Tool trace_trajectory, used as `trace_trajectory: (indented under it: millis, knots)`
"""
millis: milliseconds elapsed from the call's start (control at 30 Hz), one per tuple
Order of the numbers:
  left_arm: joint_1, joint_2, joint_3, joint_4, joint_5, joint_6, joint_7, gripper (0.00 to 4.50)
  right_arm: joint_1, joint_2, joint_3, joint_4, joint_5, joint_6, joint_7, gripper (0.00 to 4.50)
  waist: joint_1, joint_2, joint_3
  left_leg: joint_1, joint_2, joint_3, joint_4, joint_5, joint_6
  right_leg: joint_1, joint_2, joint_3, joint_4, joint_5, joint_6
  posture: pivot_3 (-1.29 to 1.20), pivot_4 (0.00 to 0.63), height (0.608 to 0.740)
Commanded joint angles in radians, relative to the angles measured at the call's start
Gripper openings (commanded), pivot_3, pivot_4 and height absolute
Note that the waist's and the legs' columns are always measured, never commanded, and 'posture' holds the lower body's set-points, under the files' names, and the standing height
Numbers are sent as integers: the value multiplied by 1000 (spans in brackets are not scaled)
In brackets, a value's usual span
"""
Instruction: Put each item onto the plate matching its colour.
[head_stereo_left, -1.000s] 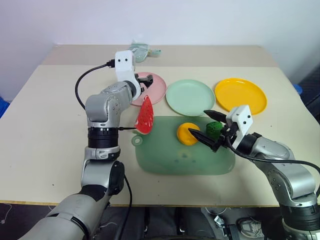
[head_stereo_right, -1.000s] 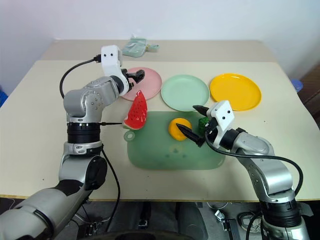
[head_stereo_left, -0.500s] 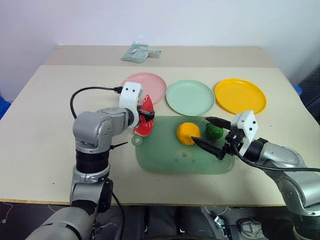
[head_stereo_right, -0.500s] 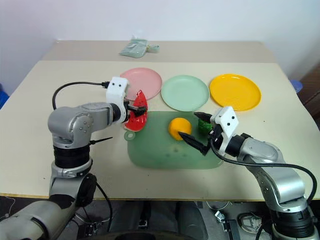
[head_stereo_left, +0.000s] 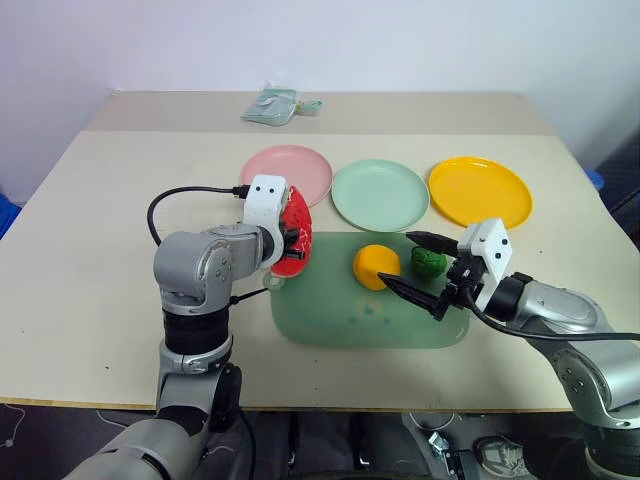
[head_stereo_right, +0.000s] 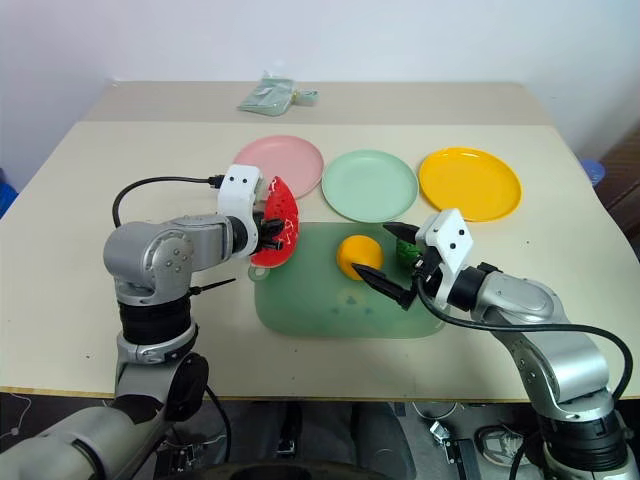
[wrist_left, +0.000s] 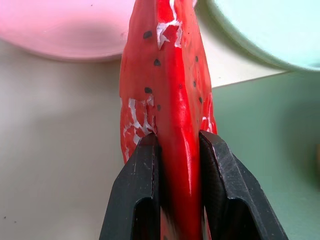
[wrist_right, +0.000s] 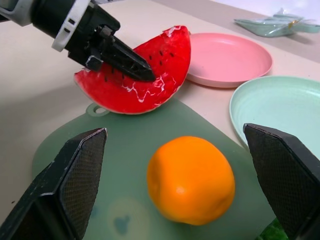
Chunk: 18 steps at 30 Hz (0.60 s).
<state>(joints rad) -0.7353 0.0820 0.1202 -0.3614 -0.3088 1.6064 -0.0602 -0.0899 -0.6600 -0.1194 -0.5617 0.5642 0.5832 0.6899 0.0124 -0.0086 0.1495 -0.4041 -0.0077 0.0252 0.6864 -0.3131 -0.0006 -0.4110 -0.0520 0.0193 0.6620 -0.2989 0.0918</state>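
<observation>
The red watermelon wedge (head_stereo_left: 296, 232) stands on edge at the left rim of the pale green mat (head_stereo_left: 340, 322), just in front of the pink plate (head_stereo_left: 290, 170). My left gripper (wrist_left: 177, 192) is shut on the wedge, one black finger on each flat side. The orange (head_stereo_left: 372, 266) and the bumpy dark-green ball (head_stereo_left: 428, 261) lie on the mat. My right gripper (head_stereo_left: 398, 259) hovers open over the mat's right part, its fingertips between the orange and the ball. The mint green plate (head_stereo_left: 380, 195) and the yellow-orange plate (head_stereo_left: 480, 190) lie behind the mat with nothing on them.
A folded pale green cloth (head_stereo_left: 280, 102) lies at the table's far edge. The three plates stand in a row close behind the mat. Bare tabletop (head_stereo_left: 90, 230) stretches to the left of my left arm.
My left gripper came back and down from above the pink plate to the watermelon wedge, then shut on it. The right gripper has stayed open in about the same place.
</observation>
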Motion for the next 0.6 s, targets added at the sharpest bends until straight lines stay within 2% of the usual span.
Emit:
trace_trajectory:
  millis: [33,200,333,467,567,600]
  knots:
    - [-95,8,63,-72,-14,-11,-20,839,-26,7,4,-1,-1,-20,2,4500,0,0,0,0,0,0,0,0,0,0,0,0,0,0,0,0,150,740]
    - [-182,35,67,119,95,-162,71,839,-69,18,22,25,-13,-29,2,4500,0,0,0,1,0,0,0,0,0,0,0,0,0,0,0,0,150,740]
    - [-277,21,64,442,172,-337,154,839,-102,37,41,50,-30,-40,-10,4500,2,0,0,1,0,0,0,0,0,0,1,0,1,0,0,0,150,740]
    - [-379,-18,128,753,173,-567,208,839,-105,52,37,54,-49,-52,-26,4500,6,-1,0,-2,0,0,2,0,0,-1,0,-1,1,0,0,0,150,740]
    - [-413,-18,153,854,139,-679,166,839,-89,52,30,39,-52,-50,-34,4500,1,-1,0,-4,-1,0,3,0,1,-3,0,-1,2,0,0,0,150,740]
    - [-420,-18,166,870,122,-701,151,1538,-81,52,26,32,-52,-49,-39,4500,1,-1,0,-4,-1,1,2,0,1,-4,0,-1,2,0,0,0,150,740]
